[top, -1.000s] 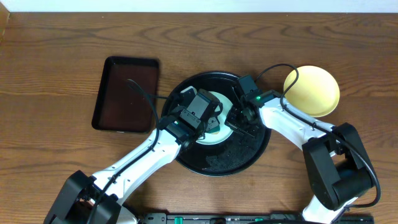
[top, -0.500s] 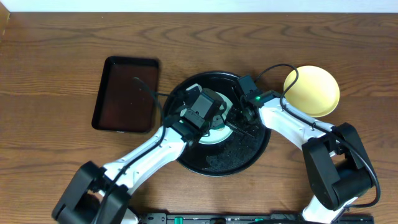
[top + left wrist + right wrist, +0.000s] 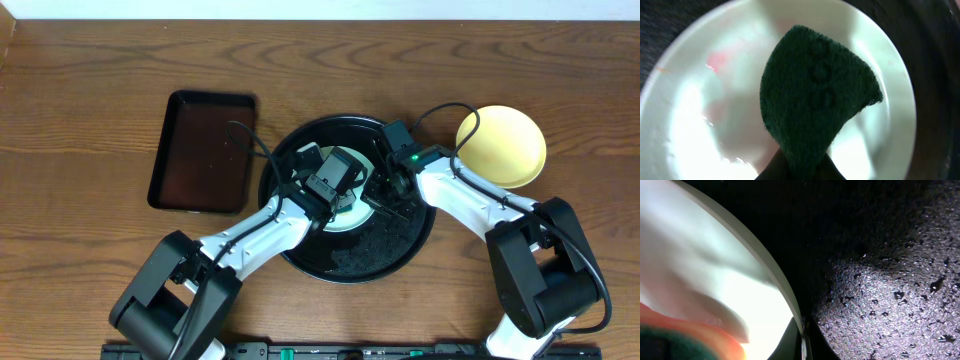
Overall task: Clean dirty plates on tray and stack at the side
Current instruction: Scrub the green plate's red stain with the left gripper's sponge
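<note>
Wooden surface [image 3: 100, 80] bears the black tray [image 3: 372, 256]; left gripper [image 3: 802, 169] pinches a green scouring pad [image 3: 817, 95] over a smeared pale plate [image 3: 690, 115], right gripper [image 3: 802, 342] clamps its rim.

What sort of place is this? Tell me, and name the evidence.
Likely a robot workbench set up for dishwashing practice: a wooden table, a black tray, and a green sponge on a smeared plate.

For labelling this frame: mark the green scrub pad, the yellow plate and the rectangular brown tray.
green scrub pad [image 3: 817, 95], left wrist view, centre of its face.
yellow plate [image 3: 502, 146], overhead view, middle of its well.
rectangular brown tray [image 3: 200, 150], overhead view, bare floor.
</note>
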